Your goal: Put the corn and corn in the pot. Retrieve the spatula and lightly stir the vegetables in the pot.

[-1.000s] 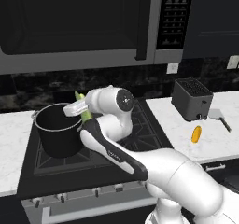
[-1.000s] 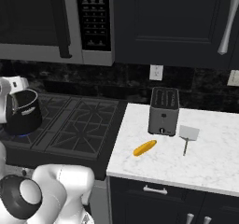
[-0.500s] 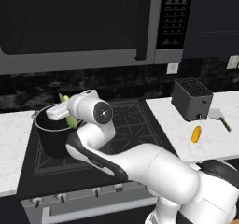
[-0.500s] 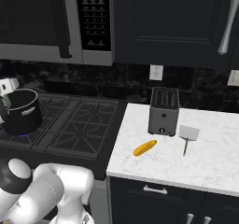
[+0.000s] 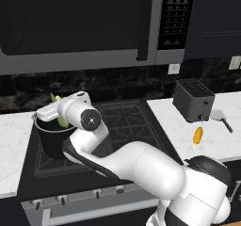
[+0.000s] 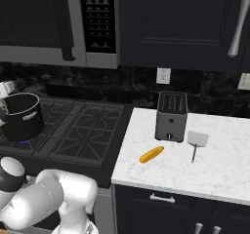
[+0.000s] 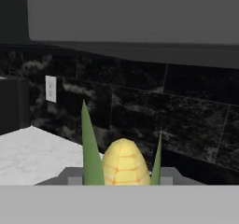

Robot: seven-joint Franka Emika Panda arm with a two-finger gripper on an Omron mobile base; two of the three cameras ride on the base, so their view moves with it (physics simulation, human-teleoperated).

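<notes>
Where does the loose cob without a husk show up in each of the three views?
Left base view: the bare cob lies right of centre on the counter, in front of the toaster.
Right base view: centre, front-left of the toaster.
Hand view: absent.
Shared landmark: the toaster.

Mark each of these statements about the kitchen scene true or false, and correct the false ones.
1. The end effector holds a husked corn. True.
2. The pot stands on the marble counter. False: it stands on the stove.
3. A bare corn lies in front of the toaster. True.
4. The spatula is in the pot. False: it lies on the counter beside the toaster.
5. The toaster is white. False: it is dark grey.
</notes>
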